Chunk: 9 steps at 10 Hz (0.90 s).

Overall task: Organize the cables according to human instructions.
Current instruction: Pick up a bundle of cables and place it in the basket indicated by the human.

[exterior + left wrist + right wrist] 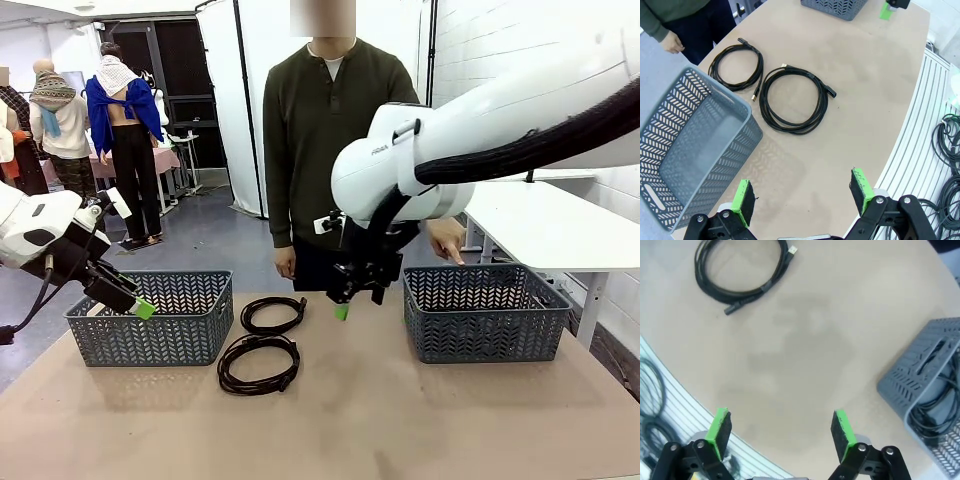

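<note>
Fingers point(744, 202) of both grippers point(800, 182) point(780, 415) wide, empty

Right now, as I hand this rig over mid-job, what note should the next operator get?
Left end effector: open, empty, beside the left basket, whose visible inside is empty.
Right end effector: open, empty, over bare table.
Cables: smaller coil and larger coil lie side by side on the table between the baskets.
Done: dark cable lies in the right basket; how many, I cannot tell.
Left: both table coils, placed as the person directs.
</note>
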Each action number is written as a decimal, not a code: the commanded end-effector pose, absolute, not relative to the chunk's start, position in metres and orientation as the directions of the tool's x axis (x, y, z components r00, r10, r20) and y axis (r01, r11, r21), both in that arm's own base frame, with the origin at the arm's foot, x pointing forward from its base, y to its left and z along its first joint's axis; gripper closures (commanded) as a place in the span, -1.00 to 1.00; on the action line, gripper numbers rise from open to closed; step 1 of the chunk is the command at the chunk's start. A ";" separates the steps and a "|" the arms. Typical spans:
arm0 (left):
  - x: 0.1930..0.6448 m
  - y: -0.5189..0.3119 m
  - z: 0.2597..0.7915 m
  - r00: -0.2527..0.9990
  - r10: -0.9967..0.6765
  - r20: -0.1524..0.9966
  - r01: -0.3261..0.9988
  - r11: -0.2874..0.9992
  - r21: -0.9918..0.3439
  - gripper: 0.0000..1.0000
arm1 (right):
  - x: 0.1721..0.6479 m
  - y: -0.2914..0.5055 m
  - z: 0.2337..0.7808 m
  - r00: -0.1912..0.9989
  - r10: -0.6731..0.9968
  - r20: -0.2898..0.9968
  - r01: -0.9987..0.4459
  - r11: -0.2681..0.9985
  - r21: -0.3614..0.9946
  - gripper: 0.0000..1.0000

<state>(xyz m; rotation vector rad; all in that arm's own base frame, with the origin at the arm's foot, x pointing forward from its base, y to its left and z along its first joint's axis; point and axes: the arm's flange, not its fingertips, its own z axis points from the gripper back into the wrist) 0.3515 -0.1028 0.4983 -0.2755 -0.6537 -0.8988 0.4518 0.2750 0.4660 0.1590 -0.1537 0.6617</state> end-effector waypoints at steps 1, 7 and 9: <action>0.353 -0.101 0.497 0.442 -0.632 0.637 0.802 0.596 0.034 -1.00 | 0.463 0.297 0.461 0.825 0.528 0.201 -0.556 0.821 0.130 -1.00; 0.353 -0.101 0.497 0.442 -0.632 0.637 0.802 0.596 0.034 -1.00 | 0.466 0.308 0.450 0.838 0.520 0.162 -0.540 0.832 0.123 -1.00; 0.353 -0.101 0.497 0.442 -0.632 0.637 0.802 0.596 0.034 -1.00 | 0.466 0.308 0.450 0.838 0.520 0.162 -0.540 0.832 0.123 -1.00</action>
